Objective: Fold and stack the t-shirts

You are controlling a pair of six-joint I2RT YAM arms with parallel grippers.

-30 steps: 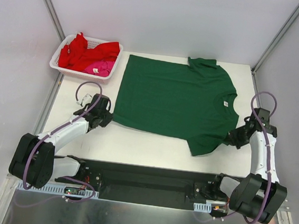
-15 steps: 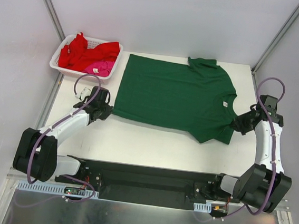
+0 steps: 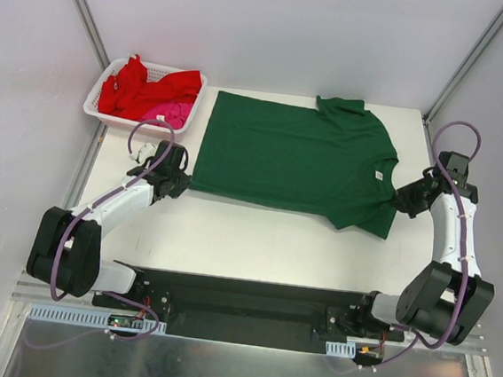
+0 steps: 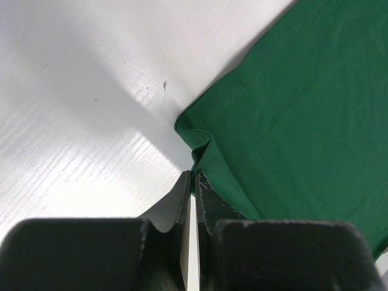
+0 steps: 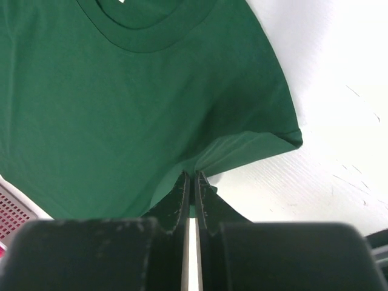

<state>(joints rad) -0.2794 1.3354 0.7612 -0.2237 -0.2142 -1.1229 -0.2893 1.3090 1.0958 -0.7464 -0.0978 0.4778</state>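
A dark green t-shirt [image 3: 294, 161] lies spread on the white table, collar to the right, with a small white neck label [image 3: 378, 175]. My left gripper [image 3: 183, 182] is shut on the shirt's near-left hem corner [image 4: 197, 163]. At the shirt's near-right side my right gripper [image 3: 399, 200] is shut on the fabric by the sleeve [image 5: 200, 163], which sticks out toward the near edge. Both pinches pucker the cloth. Red [image 3: 136, 88] and magenta-pink [image 3: 168, 114] t-shirts lie bunched in the basket.
A white mesh basket [image 3: 98, 111] stands at the table's far-left corner. Metal frame posts [image 3: 86, 12] rise at both back corners. The black arm-base rail [image 3: 240, 308] runs along the near edge. Bare white tabletop [image 3: 237, 241] lies between the shirt and the rail.
Both grippers have moved away from the near edge with the green shirt's near side. The near-right sleeve that stuck out toward me now sticks out less far.
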